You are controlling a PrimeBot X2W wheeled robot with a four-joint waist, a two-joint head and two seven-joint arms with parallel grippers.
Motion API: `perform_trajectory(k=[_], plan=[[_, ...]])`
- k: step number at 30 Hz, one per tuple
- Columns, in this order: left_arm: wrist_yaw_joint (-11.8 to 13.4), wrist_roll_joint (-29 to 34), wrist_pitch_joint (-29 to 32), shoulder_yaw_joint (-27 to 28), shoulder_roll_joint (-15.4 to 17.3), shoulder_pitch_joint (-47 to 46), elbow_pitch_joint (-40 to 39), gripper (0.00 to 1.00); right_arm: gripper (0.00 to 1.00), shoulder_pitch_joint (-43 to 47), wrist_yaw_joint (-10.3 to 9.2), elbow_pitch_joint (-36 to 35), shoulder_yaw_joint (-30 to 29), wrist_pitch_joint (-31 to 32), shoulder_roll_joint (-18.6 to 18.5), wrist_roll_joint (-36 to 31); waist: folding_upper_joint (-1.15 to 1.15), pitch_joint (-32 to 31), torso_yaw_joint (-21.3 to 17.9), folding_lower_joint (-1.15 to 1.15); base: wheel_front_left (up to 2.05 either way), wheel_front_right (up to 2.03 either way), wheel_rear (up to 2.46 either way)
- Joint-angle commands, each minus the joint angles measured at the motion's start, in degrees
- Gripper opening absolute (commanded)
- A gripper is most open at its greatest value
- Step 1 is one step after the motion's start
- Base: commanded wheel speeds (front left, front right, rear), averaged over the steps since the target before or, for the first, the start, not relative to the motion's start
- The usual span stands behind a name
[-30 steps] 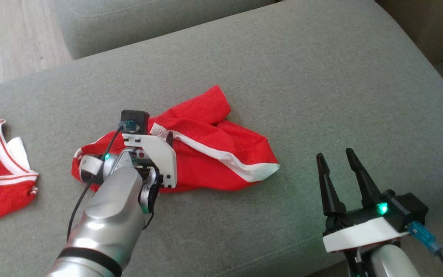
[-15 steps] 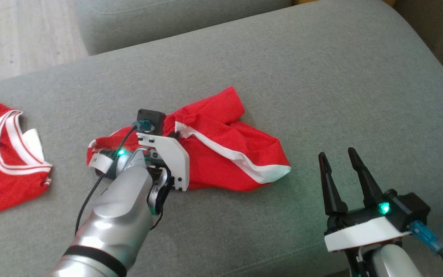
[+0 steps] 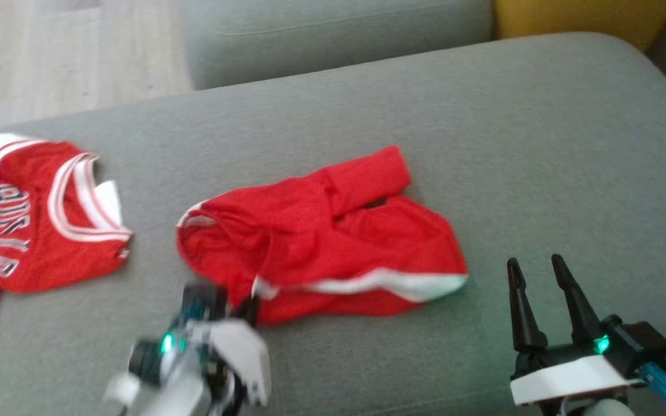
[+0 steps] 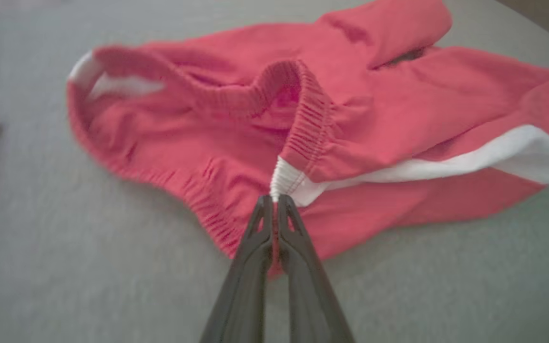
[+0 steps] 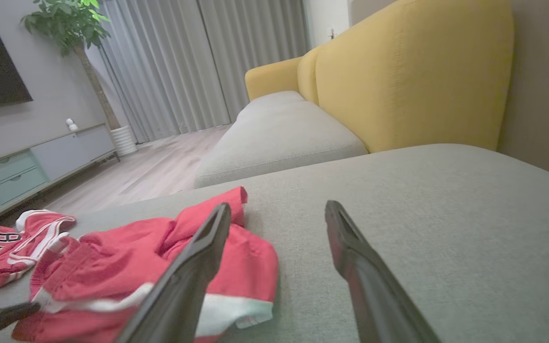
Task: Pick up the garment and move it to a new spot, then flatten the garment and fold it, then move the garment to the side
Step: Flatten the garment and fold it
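Lying at the far left of the grey cushion (image 3: 512,115) is a red jersey (image 3: 26,231) with white trim and lettering. Next comes the left gripper (image 4: 274,204), low in the head view, its dark fingers pinched tight on the elastic waistband of the red shorts (image 3: 333,231), right where the white side stripe ends. The shorts sprawl crumpled across the middle of the cushion. Well to their right the right gripper (image 3: 535,263) hovers, fingers spread, holding nothing

The grey sofa cushion (image 3: 541,144) carries crumpled red shorts (image 3: 333,242) mid-seat and what looks like a red jersey (image 3: 26,231) leftward.
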Motion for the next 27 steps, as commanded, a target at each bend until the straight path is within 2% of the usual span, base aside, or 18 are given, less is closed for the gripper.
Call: perform_trajectory(k=[1,6,11,12,14,15,19,27], plan=[[1.92,-0.80,0.15,2.63,2.10,1.34,-6.31,0.00,1.00,-1.68,0.44,-2.37,1.47,-0.62,-0.12,-0.17,0.00,-0.07,2.01,0.00,0.00,0.00,0.00],[6.08,-2.10,0.27,3.77,4.69,11.06,-14.30,0.00,1.00,-2.05,0.44,-2.41,2.01,-0.62,-0.12,-0.19,0.00,-0.10,3.60,0.00,0.00,0.00,0.00],[8.17,-3.33,-0.72,5.11,5.78,15.96,-17.29,0.00,1.00,-2.16,0.44,-2.01,2.27,-0.60,-0.12,-0.56,0.00,-0.62,4.28,0.00,0.00,0.00,0.00],[8.26,-3.64,-0.91,5.34,5.94,16.63,-17.69,0.08,1.00,-2.16,0.44,-1.96,2.27,-0.52,-0.12,-0.64,0.00,-0.76,4.31,0.00,0.00,0.00,0.00],[8.22,-4.44,-1.39,5.83,6.01,17.72,-18.53,0.73,1.00,-2.11,0.44,-1.98,2.25,-0.31,-0.12,-0.77,0.00,-1.01,4.29,0.00,0.00,0.00,0.00],[7.83,-4.63,-1.50,5.68,6.14,18.08,-18.97,1.00,1.00,-2.09,0.44,-1.98,2.24,-0.23,-0.17,-0.81,0.00,-1.14,4.26,0.00,0.00,0.00,0.00],[6.57,-5.50,-1.89,5.48,6.03,18.34,-20.75,1.00,1.00,-1.96,0.44,-1.94,2.35,-0.04,-0.23,-0.88,0.00,-1.62,4.01,0.00,0.00,0.00,0.00],[6.69,-5.17,0.20,4.72,6.46,16.77,-21.10,1.00,1.00,-1.86,0.44,-1.86,3.03,0.01,-0.20,-0.69,0.00,-1.92,2.83,0.00,0.00,0.00,0.00]])
